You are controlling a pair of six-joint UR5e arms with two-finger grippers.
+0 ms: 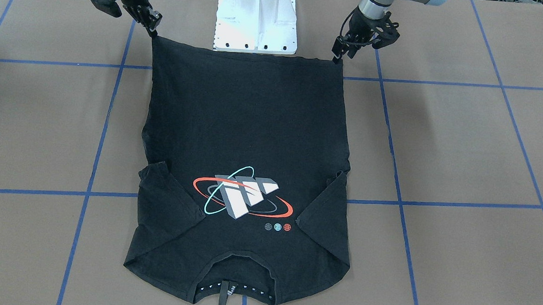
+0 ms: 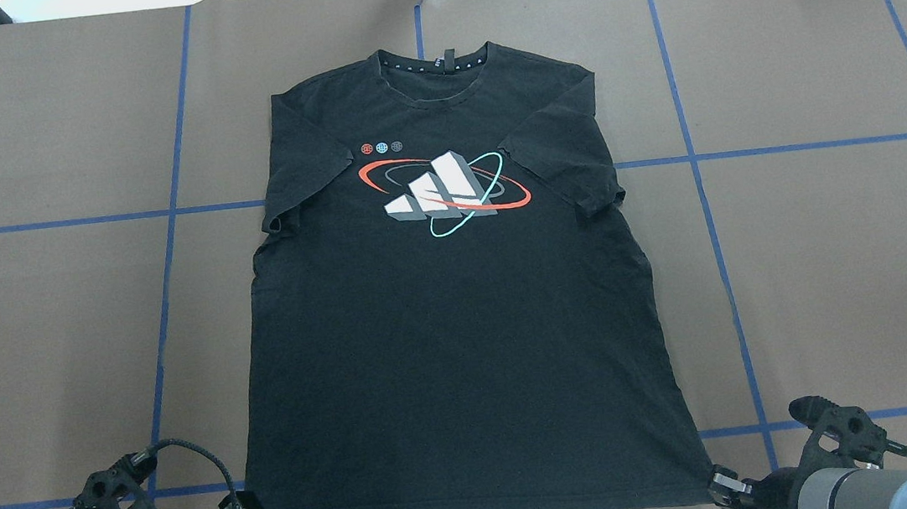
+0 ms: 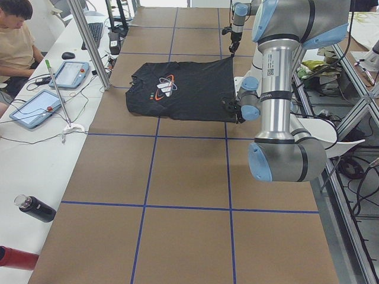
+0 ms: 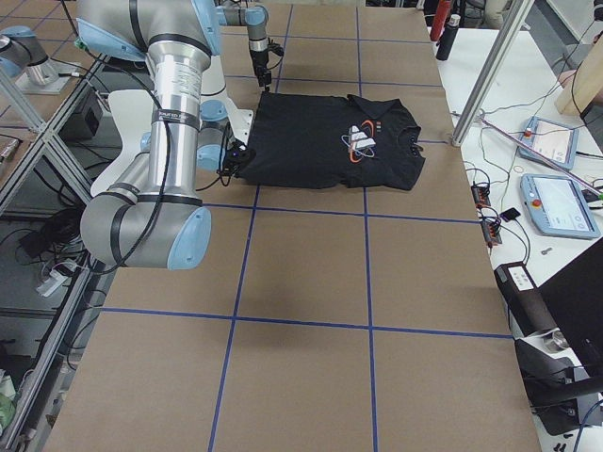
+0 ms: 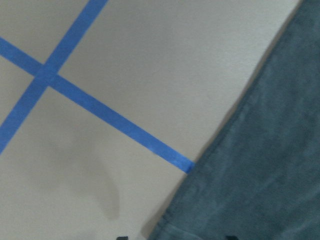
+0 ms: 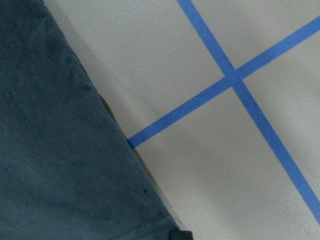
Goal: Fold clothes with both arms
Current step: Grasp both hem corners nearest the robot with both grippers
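The black T-shirt lies flat on the table, logo up and collar at the far side from the robot. Its hem runs along the near edge, in front of the pedestal. My left gripper sits at the hem's left corner, and it hovers part open just above that corner. My right gripper is at the other hem corner and is shut on it. Both wrist views show shirt fabric, with its edge beside bare paper and crossing blue tape lines.
Brown paper with blue tape lines covers the table. The white pedestal stands just behind the hem. A person sits at a side bench with tablets; a black bottle lies there. Open paper surrounds the shirt on both sides.
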